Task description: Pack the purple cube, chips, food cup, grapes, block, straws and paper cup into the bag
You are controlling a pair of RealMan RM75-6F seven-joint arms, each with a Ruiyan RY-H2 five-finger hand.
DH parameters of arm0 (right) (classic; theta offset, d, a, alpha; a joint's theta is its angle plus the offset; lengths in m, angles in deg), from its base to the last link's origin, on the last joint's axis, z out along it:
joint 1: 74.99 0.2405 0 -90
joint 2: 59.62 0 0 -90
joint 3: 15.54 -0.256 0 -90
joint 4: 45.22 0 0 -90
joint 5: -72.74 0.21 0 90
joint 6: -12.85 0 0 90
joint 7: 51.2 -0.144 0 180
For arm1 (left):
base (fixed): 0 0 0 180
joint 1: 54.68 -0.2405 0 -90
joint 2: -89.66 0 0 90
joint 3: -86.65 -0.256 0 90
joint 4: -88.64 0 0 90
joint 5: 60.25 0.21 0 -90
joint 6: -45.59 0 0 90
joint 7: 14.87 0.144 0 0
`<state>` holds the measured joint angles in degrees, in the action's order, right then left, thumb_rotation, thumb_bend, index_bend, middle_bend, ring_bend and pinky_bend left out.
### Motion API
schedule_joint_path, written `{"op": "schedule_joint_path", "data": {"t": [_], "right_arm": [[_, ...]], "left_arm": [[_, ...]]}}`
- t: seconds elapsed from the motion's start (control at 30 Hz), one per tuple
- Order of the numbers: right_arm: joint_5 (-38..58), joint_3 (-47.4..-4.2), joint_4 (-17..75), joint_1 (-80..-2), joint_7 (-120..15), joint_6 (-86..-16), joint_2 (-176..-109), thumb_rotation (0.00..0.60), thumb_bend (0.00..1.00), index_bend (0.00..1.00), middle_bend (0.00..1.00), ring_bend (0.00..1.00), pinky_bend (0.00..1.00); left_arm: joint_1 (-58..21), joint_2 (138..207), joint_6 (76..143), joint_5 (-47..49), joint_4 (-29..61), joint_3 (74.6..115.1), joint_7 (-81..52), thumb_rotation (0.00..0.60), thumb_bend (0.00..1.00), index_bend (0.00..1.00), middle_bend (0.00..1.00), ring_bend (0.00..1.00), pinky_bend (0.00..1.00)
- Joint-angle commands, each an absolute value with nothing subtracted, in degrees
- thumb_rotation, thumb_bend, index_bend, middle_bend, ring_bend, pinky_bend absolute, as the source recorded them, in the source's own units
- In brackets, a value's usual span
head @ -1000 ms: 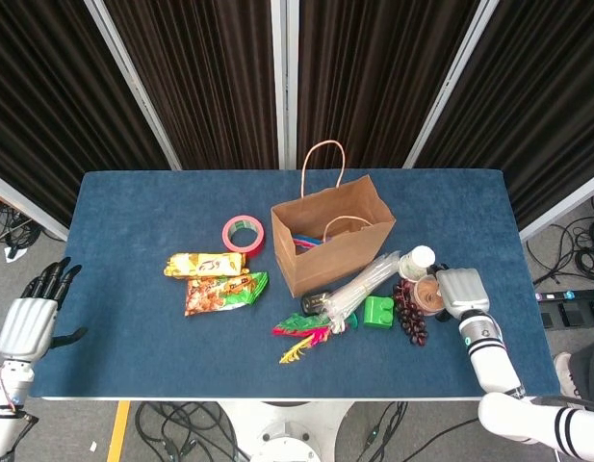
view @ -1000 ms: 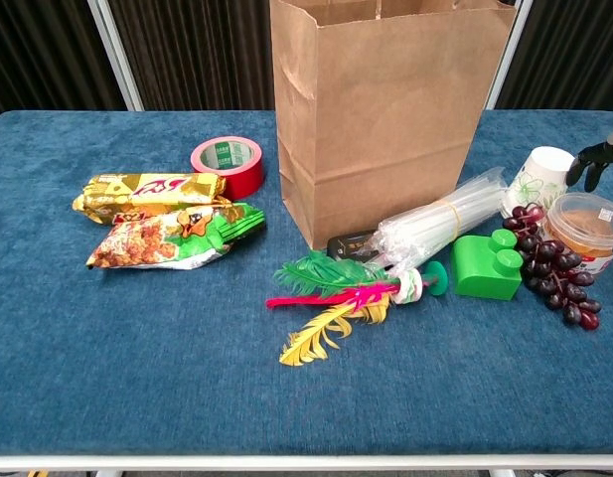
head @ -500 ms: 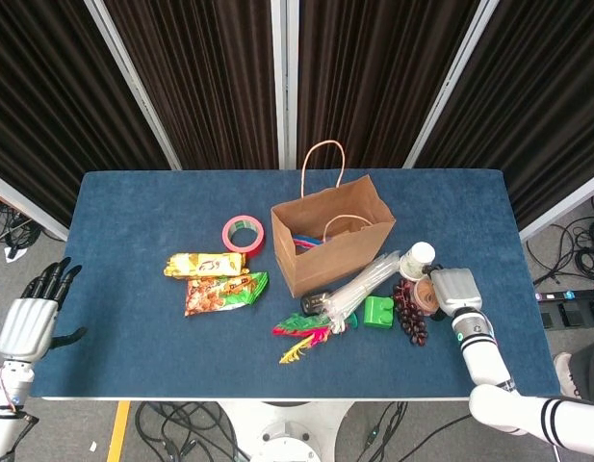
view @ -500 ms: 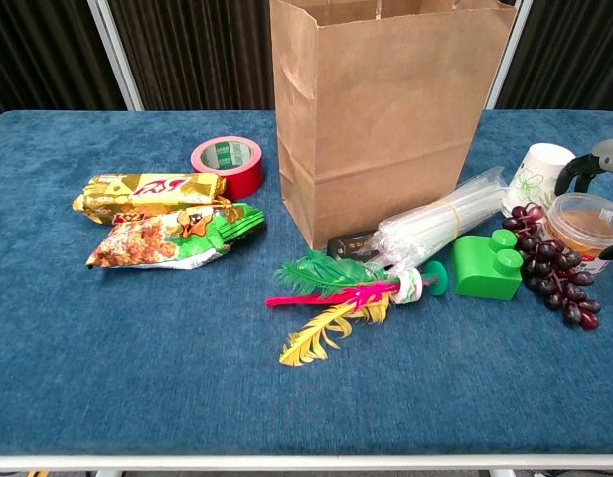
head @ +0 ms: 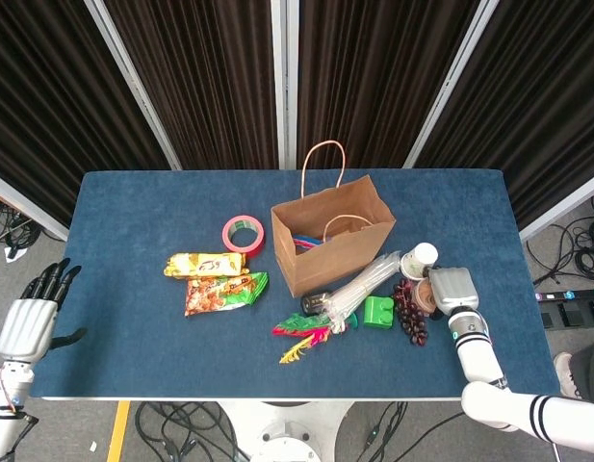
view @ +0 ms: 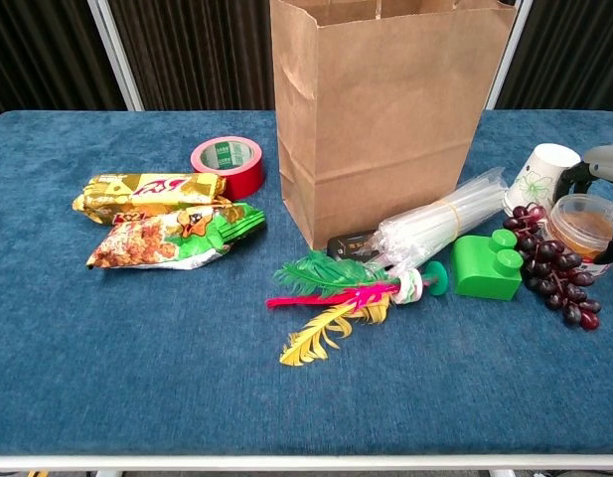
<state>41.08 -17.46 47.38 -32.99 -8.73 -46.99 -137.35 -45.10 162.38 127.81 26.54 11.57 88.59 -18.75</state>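
The left hand (head: 32,318) hangs off the near left corner of the tabletop (head: 133,356), palm down, dark fingers (head: 52,278) spread and pointing far, holding nothing. The right hand (head: 451,289) sits over the right side of the tabletop, forearm running near-right, its dark fingers (view: 576,177) curved around the food cup (view: 582,223).

brown bag (view: 385,109), green block (view: 488,266), purple grapes (view: 550,266)
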Motion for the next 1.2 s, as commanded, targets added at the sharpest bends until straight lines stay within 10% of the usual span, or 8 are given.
{"op": "schedule_joint_path", "data": {"t": [0.03, 0.67, 1.2], "right_arm": [[40.3, -17.6, 47.4, -33.3, -9.1, -47.9, -137.6, 0.6, 0.03, 0.38, 0.41, 0.8, 0.84], [31.5, -20.6, 68.9, -35.4, -5.9, -62.0, -123.1, 0.6, 0.05, 0.46, 0.43, 0.8, 0.84], [46.7, -40.1, 81.1, -18.4, 8.8, -69.2, -116.0, 0.6, 0.05, 0.46, 0.43, 0.8, 0.84]], "left_arm": [[-45.1, 162.4, 127.8, 26.6, 11.6, 88.6, -18.8, 0.6, 0.08, 0.11, 0.09, 0.04, 0.2], [-44.4, 162.5, 127.8, 27.0, 11.5, 89.1, -20.1, 0.6, 0.08, 0.11, 0.09, 0.03, 0.2], [-44.3, 162.5, 128.1, 26.9, 13.1, 89.4, -23.1, 0.6, 0.08, 0.11, 0.09, 0.03, 0.2]]}}
